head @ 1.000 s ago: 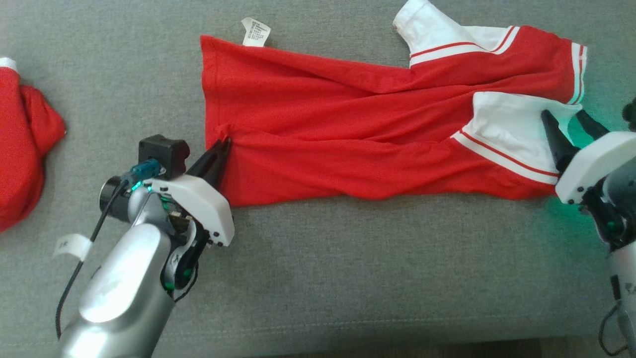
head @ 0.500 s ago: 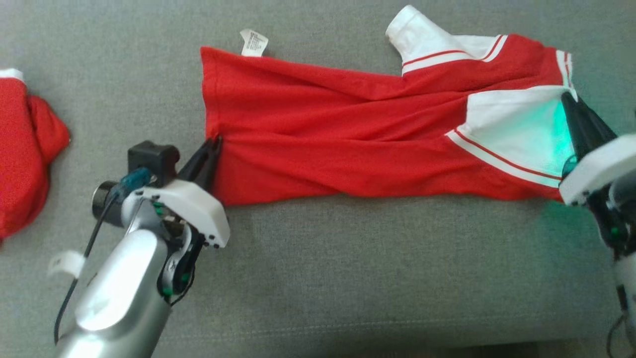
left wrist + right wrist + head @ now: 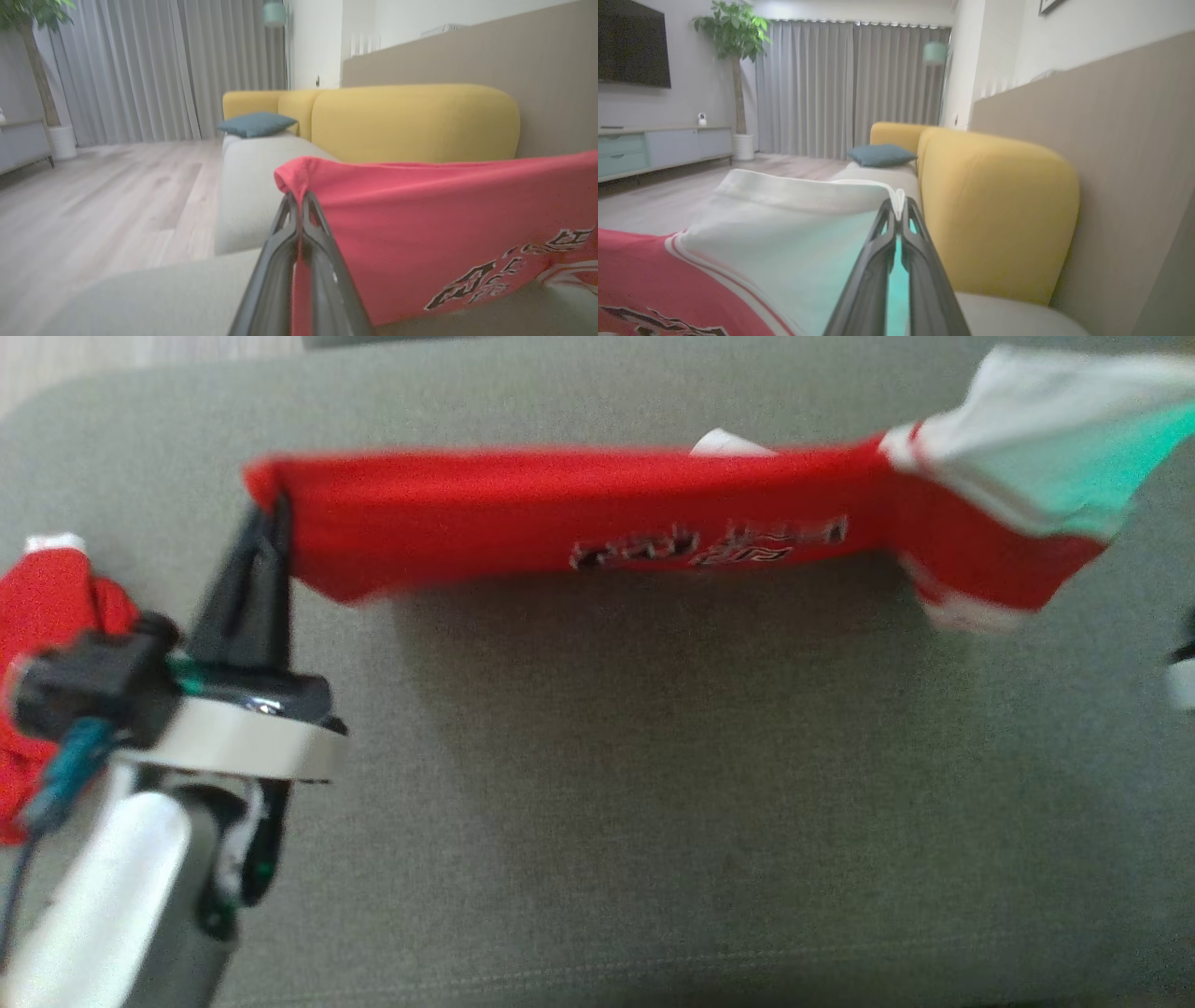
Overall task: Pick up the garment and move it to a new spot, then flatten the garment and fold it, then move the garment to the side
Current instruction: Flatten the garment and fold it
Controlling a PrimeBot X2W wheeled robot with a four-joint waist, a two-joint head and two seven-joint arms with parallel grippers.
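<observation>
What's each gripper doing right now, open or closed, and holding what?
Left gripper: jaws closed on the garment, at its red end.
Right gripper: jaws closed on the garment, at its white end.

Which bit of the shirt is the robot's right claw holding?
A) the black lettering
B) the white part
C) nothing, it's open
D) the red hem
B: in the right wrist view the right gripper is shut on the white part of the shirt, while the left gripper pinches the red end.
</observation>
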